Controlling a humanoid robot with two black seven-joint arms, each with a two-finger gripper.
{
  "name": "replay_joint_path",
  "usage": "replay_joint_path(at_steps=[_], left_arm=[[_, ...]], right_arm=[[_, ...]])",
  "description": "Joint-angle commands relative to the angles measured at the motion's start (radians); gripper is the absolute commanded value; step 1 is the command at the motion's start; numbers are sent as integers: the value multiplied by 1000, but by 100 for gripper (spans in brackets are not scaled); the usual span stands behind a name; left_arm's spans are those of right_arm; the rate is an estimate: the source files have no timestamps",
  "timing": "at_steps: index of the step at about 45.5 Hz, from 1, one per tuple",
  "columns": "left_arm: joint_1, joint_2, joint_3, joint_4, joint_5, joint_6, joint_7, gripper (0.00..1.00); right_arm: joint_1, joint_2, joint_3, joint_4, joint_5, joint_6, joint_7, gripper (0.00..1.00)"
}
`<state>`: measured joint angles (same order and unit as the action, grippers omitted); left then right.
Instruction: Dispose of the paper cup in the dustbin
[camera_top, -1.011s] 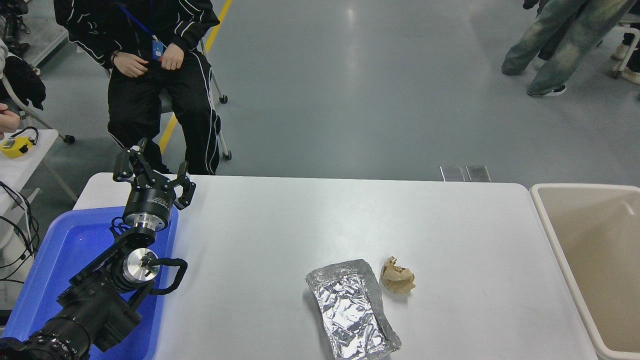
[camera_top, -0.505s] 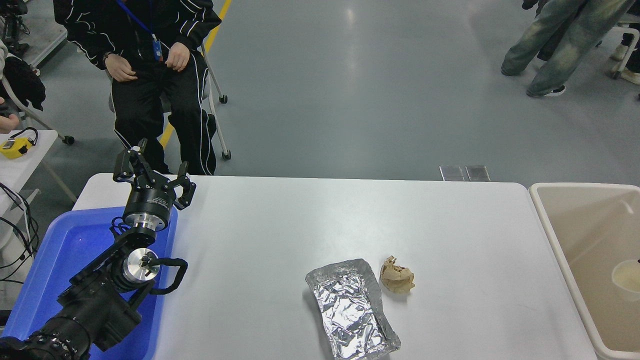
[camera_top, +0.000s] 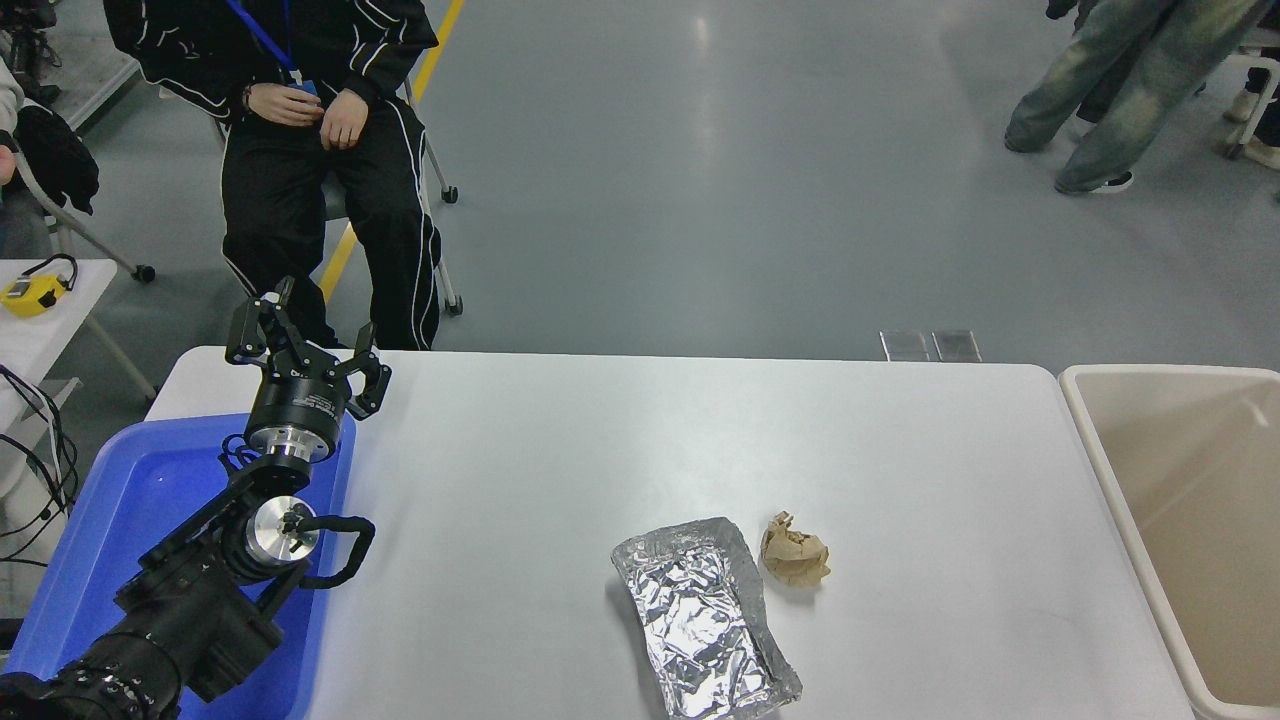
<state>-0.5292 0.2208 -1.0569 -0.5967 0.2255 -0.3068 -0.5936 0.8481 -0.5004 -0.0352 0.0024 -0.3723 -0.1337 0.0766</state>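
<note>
Paper cup: absent from this view. Seen 0.5 s ago low in the dustbin (camera_top: 1100, 440) near the pic's right edge; gone from that spot now. Prob. dropped further into the bin, past the frame edge, but not confirmable. Not on the table (camera_top: 560, 450) anywhere.

Meaning for task: cup looks delivered; disposal likely done or as good as done. No cup left to pick up in sight.

Dustbin: beige, at table's right end, cut off by right and bottom edges. Visible inside bare, cream walls only.

Right arm + gripper: not in view at all.

Left gripper (camera_top: 305, 340): parked at lower left over far corner of the blue tray (camera_top: 110, 500), fingers spread wide, nothing between them. Same pose as 1 s ago.

Other items, unmoved: foil sheet (camera_top: 705, 620), crinkled, near table's front edge; brown paper ball (camera_top: 795, 550) just beside its far right corner, apart from it.

Bkgd: seated person (camera_top: 320, 150) at far left, hands shifted slightly; standing legs (camera_top: 1120, 90) top right.

Hidden: bin's lower right part and floor, hence the cup's exact resting place.
</note>
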Motion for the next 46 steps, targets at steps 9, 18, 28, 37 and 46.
replay_joint_path(at_steps=[9, 18, 28, 37, 46], left_arm=[[0, 0, 0, 0, 0, 0, 0, 100], [0, 0, 0, 0, 0, 0, 0, 100], [0, 0, 0, 0, 0, 0, 0, 100], [0, 0, 0, 0, 0, 0, 0, 100], [0, 0, 0, 0, 0, 0, 0, 100]], right_arm=[[180, -167, 520, 344, 0, -1, 143, 99], [155, -170, 775, 573, 0, -1, 146, 99], [54, -165, 862, 816, 0, 8, 150, 99], [-84, -61, 1006, 924, -8, 12, 167, 99], [-191, 59, 1019, 906, -17, 54, 167, 99]])
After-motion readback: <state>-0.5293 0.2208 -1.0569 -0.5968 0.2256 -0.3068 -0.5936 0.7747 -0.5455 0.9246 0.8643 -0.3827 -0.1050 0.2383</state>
